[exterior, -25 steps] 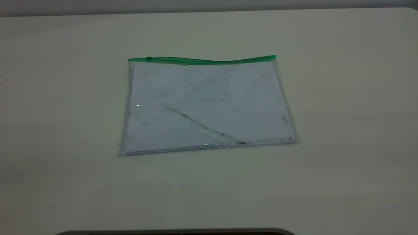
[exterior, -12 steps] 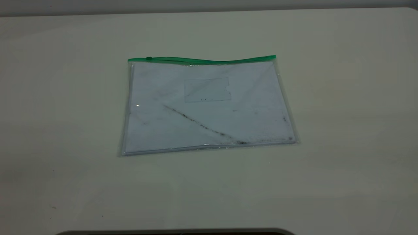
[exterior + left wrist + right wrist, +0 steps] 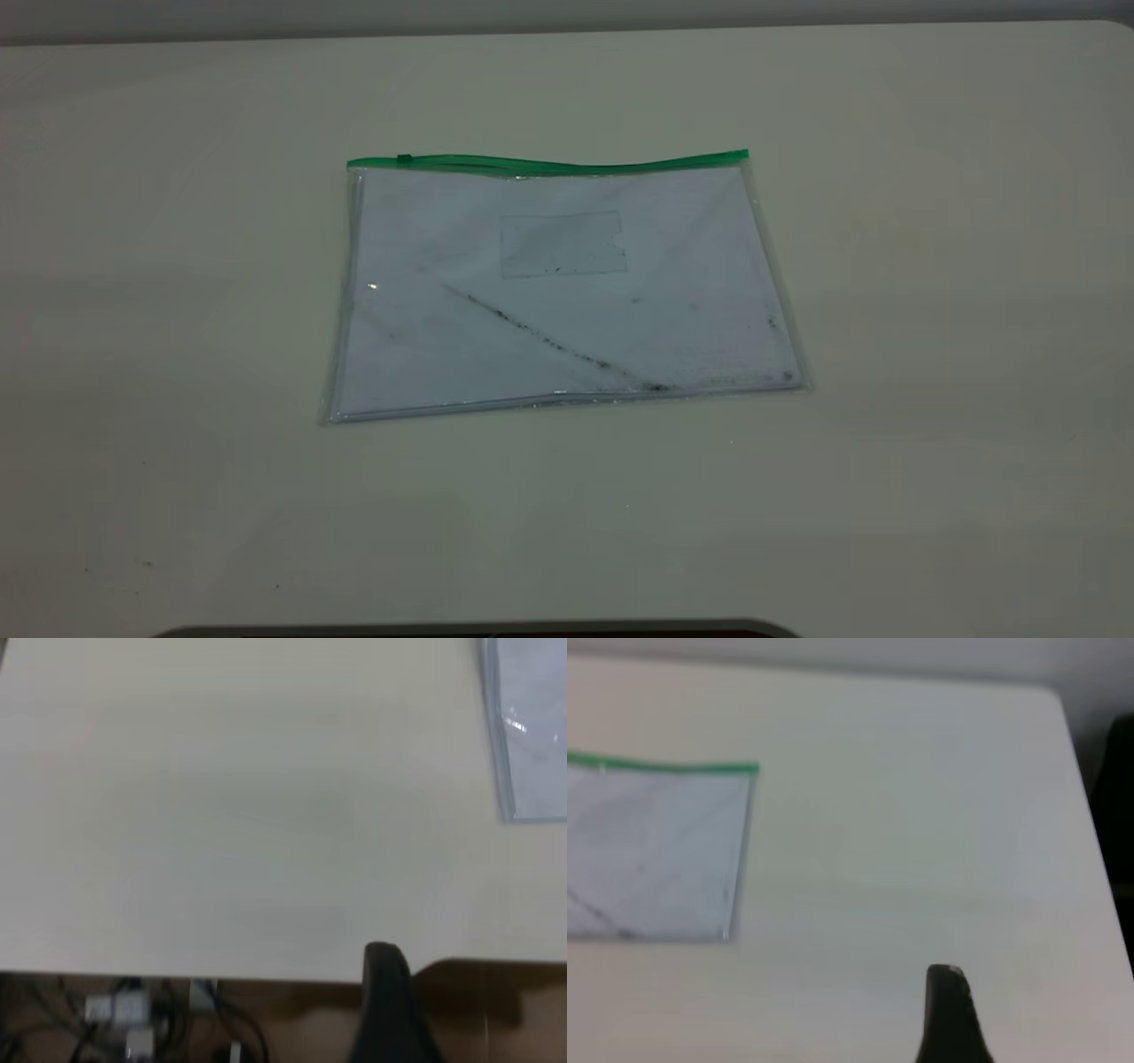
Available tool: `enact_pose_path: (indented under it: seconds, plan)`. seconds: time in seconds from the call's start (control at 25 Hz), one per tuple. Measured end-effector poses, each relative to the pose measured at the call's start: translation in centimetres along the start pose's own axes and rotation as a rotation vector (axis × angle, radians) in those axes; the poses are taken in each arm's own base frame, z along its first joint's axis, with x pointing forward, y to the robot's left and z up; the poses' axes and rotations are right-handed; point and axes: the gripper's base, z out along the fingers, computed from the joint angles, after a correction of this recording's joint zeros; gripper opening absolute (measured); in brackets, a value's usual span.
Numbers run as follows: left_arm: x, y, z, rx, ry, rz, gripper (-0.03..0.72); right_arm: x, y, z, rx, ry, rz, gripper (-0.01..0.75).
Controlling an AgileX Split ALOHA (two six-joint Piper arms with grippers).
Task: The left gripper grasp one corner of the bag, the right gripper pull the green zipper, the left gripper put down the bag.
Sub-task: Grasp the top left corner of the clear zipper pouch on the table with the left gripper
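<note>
Exterior view: bag (image 3: 563, 288) flat on table (image 3: 930, 266), well apart from both claws; claw states unreadable.

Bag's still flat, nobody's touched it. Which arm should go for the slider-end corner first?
Left, probably. The slider tab sits at the green zipper's left end, on the left arm's side. The left gripper hangs off the table's near edge; the bag lies flat.

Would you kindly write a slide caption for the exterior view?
Clear bag lies flat on the table, green zipper along its far edge, neither gripper in frame.
</note>
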Motion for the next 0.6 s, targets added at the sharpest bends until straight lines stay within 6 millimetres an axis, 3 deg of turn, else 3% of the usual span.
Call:
enact_pose_path:
  seconds: [0.32,0.6]
  plan:
    - [-8.2,-0.3,3.7,0.014,0.152,-0.01,0.551,-5.0,-0.2,2.6,-0.006,0.039,0.014,0.537]
    - [-12.8,-1.2,9.7,0.102,0.18,-0.075,0.551,-8.0,-0.3,7.2,-0.025,0.21,0.035,0.537]
